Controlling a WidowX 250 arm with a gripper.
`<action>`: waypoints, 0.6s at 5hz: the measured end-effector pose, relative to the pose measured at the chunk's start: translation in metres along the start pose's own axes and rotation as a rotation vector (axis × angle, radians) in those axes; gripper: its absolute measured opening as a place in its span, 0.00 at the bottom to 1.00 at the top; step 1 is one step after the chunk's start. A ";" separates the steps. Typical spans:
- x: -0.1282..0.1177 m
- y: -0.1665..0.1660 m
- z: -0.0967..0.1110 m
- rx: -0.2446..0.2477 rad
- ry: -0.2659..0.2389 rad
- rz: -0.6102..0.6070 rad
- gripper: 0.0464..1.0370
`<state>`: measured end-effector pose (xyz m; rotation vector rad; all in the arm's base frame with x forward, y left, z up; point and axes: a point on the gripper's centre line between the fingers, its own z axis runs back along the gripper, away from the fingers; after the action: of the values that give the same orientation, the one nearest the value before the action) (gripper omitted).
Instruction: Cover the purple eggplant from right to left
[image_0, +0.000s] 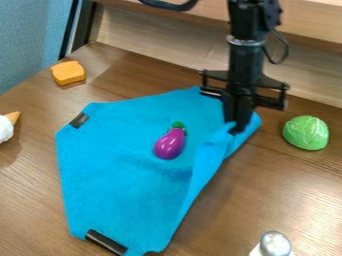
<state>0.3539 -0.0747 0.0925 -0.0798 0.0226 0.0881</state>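
While the purple eggplant (169, 143) lies uncovered near the middle of the blue cloth (113, 170), I see the black gripper (234, 131) pinching a raised fold at the cloth's right side. Principal hazard: a leftward pull made too low could roll or push the eggplant, its rounded body resisting little, instead of covering it. Secondary hazard: soft fabric may slip from a seemingly shallow grip, leaving the eggplant partly exposed. The green cabbage (306, 132), apart on the table (267, 180), appears unlikely to interfere
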 end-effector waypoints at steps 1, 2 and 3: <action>0.000 0.031 0.004 0.032 0.031 0.062 0.02; -0.006 0.059 0.006 0.061 0.061 0.101 0.02; -0.006 0.087 0.019 0.070 0.030 0.136 0.02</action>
<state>0.3406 0.0125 0.1050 -0.0093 0.0607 0.2216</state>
